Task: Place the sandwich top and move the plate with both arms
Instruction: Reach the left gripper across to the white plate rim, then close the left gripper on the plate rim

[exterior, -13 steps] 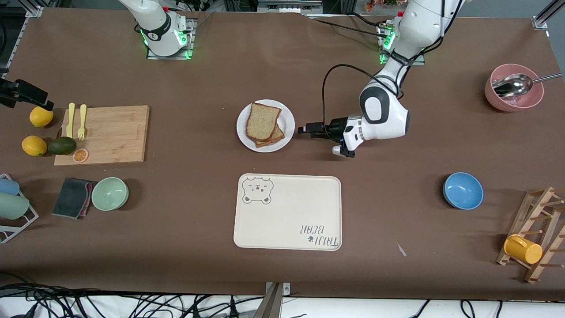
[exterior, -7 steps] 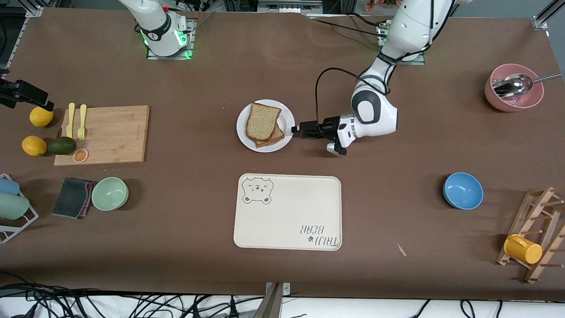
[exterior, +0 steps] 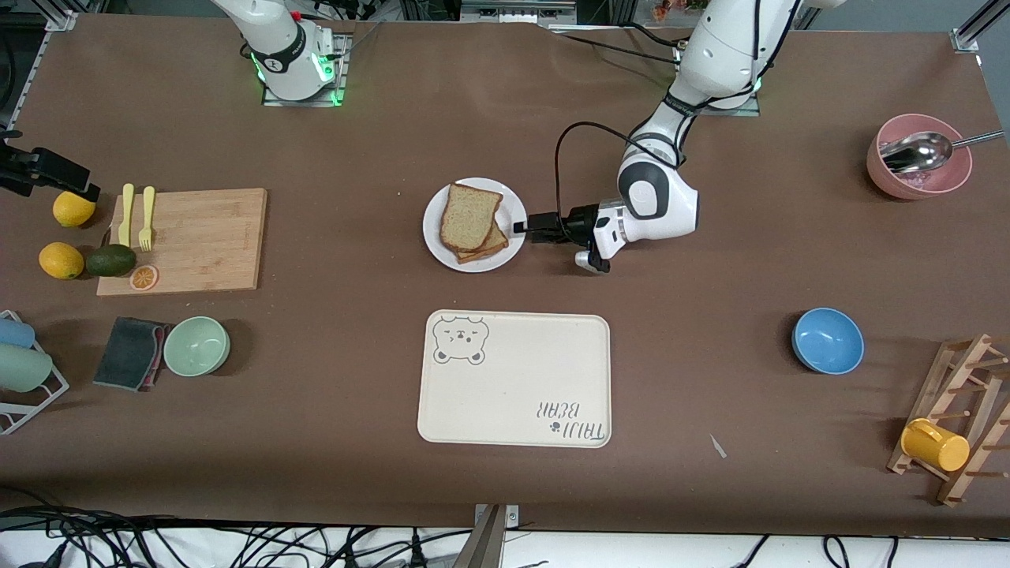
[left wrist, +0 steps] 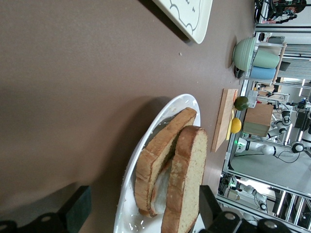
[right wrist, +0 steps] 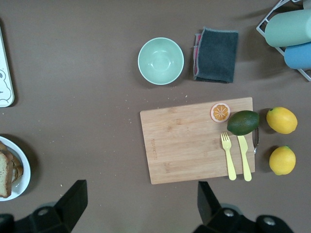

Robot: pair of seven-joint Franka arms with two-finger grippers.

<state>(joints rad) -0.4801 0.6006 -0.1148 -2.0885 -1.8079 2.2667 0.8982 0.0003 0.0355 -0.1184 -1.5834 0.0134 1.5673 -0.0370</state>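
The sandwich top (exterior: 470,214), a speckled brown slice, lies on a lower slice on the white plate (exterior: 514,207) in the middle of the table. My left gripper (exterior: 521,229) is low at the plate's edge on the left arm's side. In the left wrist view the left gripper (left wrist: 141,213) is open, with the plate's rim (left wrist: 160,119) and the sandwich top (left wrist: 187,184) between its jaws, untouched. My right gripper (right wrist: 141,213) is open and empty, high over the table beside the cutting board (right wrist: 197,141). The plate (right wrist: 22,177) shows at that view's edge.
A cream bear-print tray (exterior: 514,379) lies nearer the front camera than the plate. The cutting board (exterior: 185,241) with a fork, a knife, lemons and an avocado, a green bowl (exterior: 196,345) and a cloth are toward the right arm's end. A blue bowl (exterior: 827,340), pink bowl and cup rack are toward the left arm's end.
My left arm has moved its gripper along the table toward the plate, from a short way off to the plate's rim. The plate and sandwich have not moved.
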